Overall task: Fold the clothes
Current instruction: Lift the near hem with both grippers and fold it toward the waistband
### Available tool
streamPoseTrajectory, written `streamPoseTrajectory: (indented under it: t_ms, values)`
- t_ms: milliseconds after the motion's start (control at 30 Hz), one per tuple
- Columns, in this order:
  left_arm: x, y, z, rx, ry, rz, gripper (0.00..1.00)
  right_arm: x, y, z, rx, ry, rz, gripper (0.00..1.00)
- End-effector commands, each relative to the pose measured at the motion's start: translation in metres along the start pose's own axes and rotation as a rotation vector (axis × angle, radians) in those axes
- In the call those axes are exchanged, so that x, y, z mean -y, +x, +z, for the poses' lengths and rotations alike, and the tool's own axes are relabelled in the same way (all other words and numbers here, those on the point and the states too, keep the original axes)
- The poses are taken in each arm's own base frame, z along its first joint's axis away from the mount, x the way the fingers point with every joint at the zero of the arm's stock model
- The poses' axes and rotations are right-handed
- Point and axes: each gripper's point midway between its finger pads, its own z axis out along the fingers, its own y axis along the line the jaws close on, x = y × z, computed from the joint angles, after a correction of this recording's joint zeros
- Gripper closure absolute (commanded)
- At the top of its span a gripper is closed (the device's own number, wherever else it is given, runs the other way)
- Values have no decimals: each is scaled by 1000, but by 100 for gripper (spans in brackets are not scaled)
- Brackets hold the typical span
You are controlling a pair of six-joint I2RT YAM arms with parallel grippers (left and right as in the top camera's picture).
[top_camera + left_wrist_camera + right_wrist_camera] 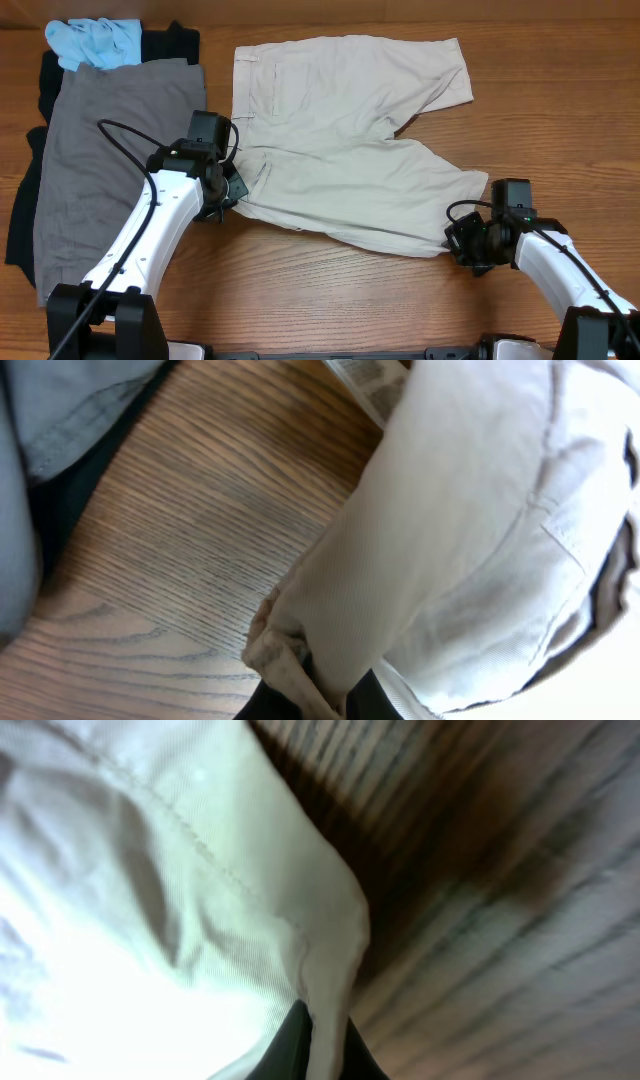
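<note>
1. Across the worktop (330, 300) centre, the trousers (340, 150) lie spread flat. The waistband is to the left and the legs to the right, with the near leg slanting toward the front edge.
2. At far left sits the pile (110, 160) (grey on top, black beneath, light blue at the back corner), just beside the waistband. I judge it waits its turn.
3. Left hand (232, 190) is pinched narrow on the near waistband corner. Its wrist view shows cream cloth bunched between the fingers.
4. Right hand (460, 243) is likewise clamped on the near leg's hem corner, with a thin fold of cloth caught at its tips.
5. Step in hand, as I read it: draw the near leg out to the right, pulling it straight and taut.
   - Keep the left hand near the waistband while the right pulls, so the cloth between them is taut (slack would wrinkle or drag).

   - Steer the left hand clear of the pile.
   - The right grip looks shallow, so a jerk could slip it.
</note>
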Motion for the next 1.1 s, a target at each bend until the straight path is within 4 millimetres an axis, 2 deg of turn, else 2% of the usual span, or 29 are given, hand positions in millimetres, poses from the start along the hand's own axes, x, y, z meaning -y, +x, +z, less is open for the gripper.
streamPoseTrajectory:
  t_ms: [0,133,300,433,533,667,800,933,1067]
  values:
    - [8,-12,-16,22,40,108,96,-18,-25,-27,86,1,-133,96]
    - [13,-17,-42,19,57,153,96,-43,-44,-86,171,-17,-192,96]
    - [16,-27,-95,77,84,217,96,-68,-57,-176,294,-87,-274,96]
    - [14,-29,-131,133,118,221,96,-69,-59,-235,379,-112,-308,96]
    - [9,-25,-155,169,138,222,96,-61,-56,-265,416,-108,-323,96]
    - [0,-15,-178,206,158,231,96,-48,-47,-287,432,-85,-355,96]
    - [-11,-2,-192,219,166,230,96,-35,-34,-293,406,-49,-393,96]
    - [-21,11,-197,199,154,231,96,-29,-25,-293,384,-32,-414,96]
    - [-23,12,-194,183,139,229,96,-38,-33,-294,411,-48,-457,96]
